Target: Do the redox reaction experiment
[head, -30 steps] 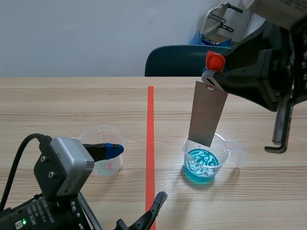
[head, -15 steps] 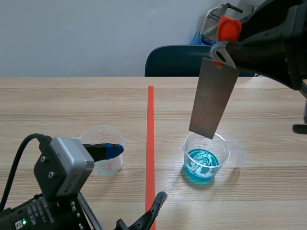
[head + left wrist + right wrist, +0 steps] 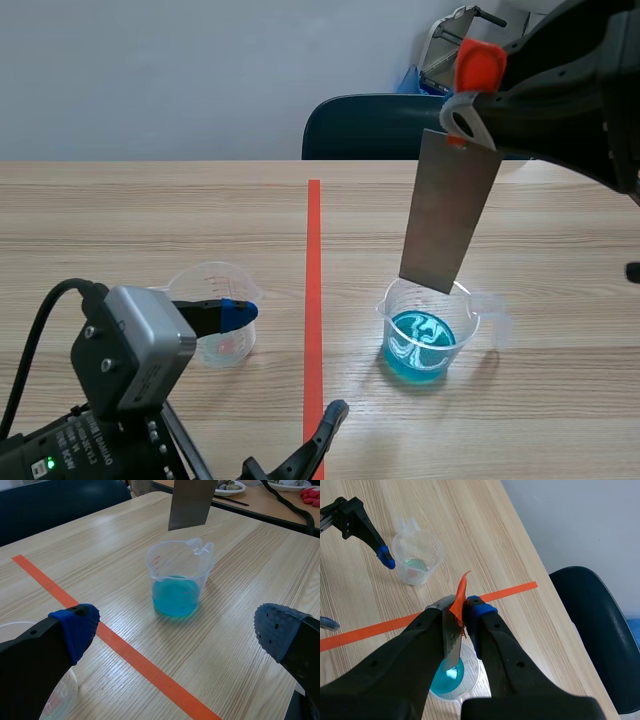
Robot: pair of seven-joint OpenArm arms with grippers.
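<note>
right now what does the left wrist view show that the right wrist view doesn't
Only the left wrist view: the metal plate's lower edge hanging above the beaker of blue liquid, and a dish on a far table. Only the right wrist view: the right gripper shut on the plate's top, by an orange tag. Both: plate, beaker, tape line, second clear cup.

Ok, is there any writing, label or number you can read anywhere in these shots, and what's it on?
Nothing can be read as text.
Beaker of blue liquid: faint reddish scale marks on its wall, too small to read.
Left arm's casing: small white print, too blurred to read.
Metal plate: no writing visible.
</note>
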